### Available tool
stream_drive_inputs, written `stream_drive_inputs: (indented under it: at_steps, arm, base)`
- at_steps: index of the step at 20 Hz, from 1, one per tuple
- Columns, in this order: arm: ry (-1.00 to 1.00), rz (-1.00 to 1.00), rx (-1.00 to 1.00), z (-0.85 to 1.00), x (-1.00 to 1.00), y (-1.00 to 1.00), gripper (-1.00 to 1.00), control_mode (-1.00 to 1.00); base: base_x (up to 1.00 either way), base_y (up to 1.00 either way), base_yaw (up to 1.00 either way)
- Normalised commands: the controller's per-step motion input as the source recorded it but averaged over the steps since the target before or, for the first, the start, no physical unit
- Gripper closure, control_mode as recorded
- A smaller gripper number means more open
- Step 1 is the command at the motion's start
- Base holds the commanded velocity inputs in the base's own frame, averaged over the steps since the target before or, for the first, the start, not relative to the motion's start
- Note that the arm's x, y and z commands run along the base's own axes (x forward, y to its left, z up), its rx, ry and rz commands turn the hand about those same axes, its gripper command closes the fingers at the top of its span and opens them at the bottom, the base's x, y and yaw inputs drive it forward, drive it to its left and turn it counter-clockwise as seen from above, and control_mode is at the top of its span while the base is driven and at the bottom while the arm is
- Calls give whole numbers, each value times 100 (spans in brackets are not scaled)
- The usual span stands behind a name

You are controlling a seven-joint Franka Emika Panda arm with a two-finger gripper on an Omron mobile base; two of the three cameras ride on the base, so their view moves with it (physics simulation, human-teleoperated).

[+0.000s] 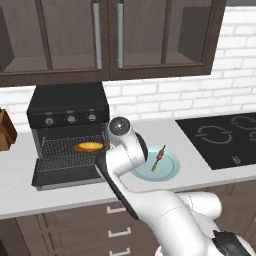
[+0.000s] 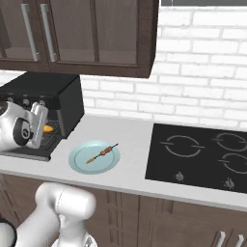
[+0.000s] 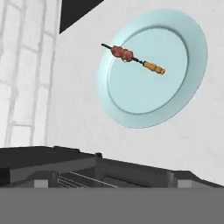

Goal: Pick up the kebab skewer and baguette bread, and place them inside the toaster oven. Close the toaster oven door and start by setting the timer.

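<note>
Baguette bread [image 1: 88, 146] racked; we should reach to the kebab skewer [image 3: 133, 59] ahead on its plate [image 3: 175, 94]; pincer state unclear.

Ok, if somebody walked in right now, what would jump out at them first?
Probably the toaster oven with its toaster oven door dropped open and the baguette bread already on the rack. Next, the pale blue plate beside it on the counter, with the kebab skewer lying on it.
</note>
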Motion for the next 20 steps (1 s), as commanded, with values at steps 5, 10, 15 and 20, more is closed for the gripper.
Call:
stream_drive_inputs:
  at_steps: [5,10,15,20]
  arm:
    - [28,0,0,46,-9,-100,-100,-100]
    - [13,7,0,7,10,-100,-100,-100]
    - [2,42,0,-28,55,-70,-100,-100]
    - [4,71,0,-46,45,-31,-100,-100]
  base:
    - [0,0,0]
    - [0,0,0]
    - [0,0,0]
    - [0,0,0]
